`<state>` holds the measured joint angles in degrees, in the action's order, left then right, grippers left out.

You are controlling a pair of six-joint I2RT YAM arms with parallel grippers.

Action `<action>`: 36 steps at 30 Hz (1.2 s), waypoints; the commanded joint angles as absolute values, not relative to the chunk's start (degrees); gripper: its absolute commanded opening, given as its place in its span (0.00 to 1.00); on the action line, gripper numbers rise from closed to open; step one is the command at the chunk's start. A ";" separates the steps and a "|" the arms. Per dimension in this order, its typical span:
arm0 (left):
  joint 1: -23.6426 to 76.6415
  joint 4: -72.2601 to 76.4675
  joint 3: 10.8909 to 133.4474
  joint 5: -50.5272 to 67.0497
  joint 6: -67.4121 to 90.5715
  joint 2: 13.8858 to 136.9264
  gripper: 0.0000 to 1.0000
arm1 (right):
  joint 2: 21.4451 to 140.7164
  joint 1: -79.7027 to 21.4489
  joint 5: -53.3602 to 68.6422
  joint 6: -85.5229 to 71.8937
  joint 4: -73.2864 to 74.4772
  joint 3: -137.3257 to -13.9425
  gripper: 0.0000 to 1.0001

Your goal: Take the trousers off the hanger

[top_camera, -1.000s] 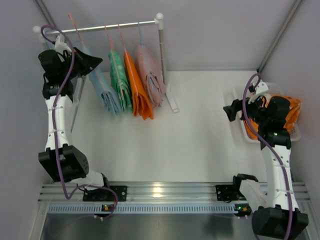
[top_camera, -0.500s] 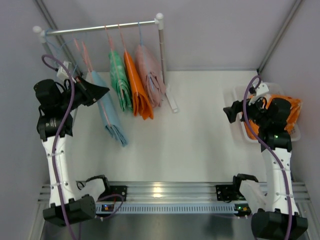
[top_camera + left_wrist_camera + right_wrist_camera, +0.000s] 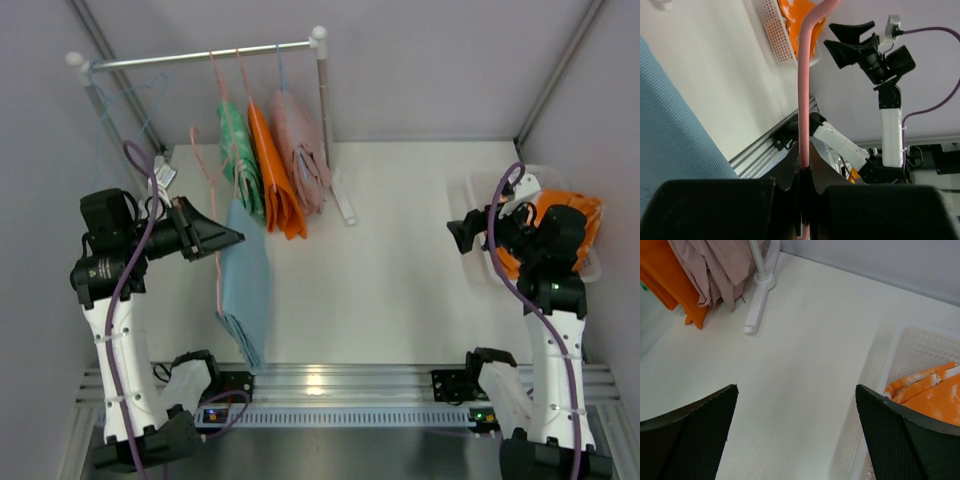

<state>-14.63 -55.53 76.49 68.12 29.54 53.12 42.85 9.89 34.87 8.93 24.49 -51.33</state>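
At the near left, the light blue trousers (image 3: pixel 245 290) are draped on the pink hanger (image 3: pixel 804 90), which is pinched by the left gripper (image 3: pixel 230 238) clear of the rail (image 3: pixel 200 52). Pulling them off is judged the step left. At right, the right gripper (image 3: pixel 795 425) is spread and empty beside the basket (image 3: pixel 887 352), where orange trousers (image 3: pixel 930 390) are laid. Far back, three garments (image 3: pixel 275 170) are hung.

rack (image 3: pixel 200 53): upright, far-left of table (image 3: pixel 400 260) | basket (image 3: pixel 900 360): right edge
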 commanded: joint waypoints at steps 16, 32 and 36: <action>-14.76 -32.36 70.34 88.42 48.58 36.21 0.00 | 40.60 9.14 35.24 9.76 28.56 -50.89 1.00; -14.68 -39.34 72.33 95.71 38.60 41.57 0.00 | 42.10 9.14 34.89 8.62 26.98 -48.96 0.99; -13.01 -39.81 74.61 95.80 37.18 41.48 0.00 | 42.45 9.14 34.98 8.35 26.28 -48.69 0.99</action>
